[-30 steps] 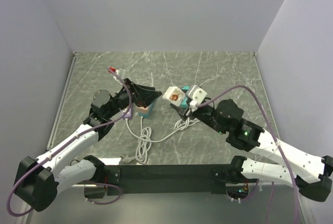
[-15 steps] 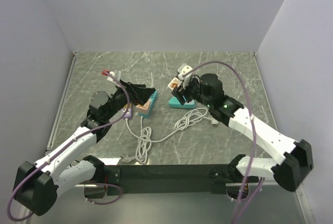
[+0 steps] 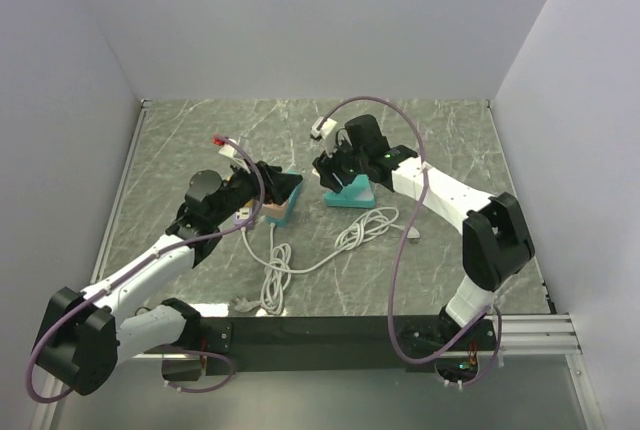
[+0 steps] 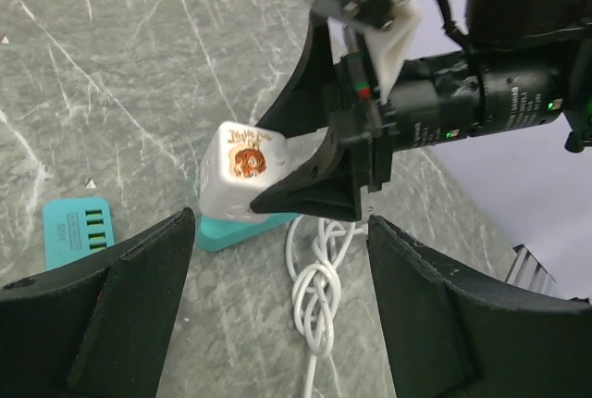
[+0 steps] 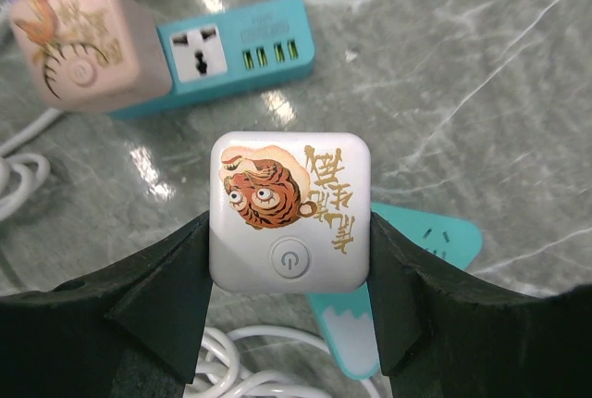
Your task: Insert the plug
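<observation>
Plug clamped in the right claw, held upright over a teal strip
Nearest the bases, a white cable is seen coiled on the table; beyond it, the left claw is held with jaws apart beside a pink cube set in a second strip; farther right, the tiger-printed plug is gripped on two sides, and whether its base touches the strip cannot be told

cable coil just beside teal strip
</observation>
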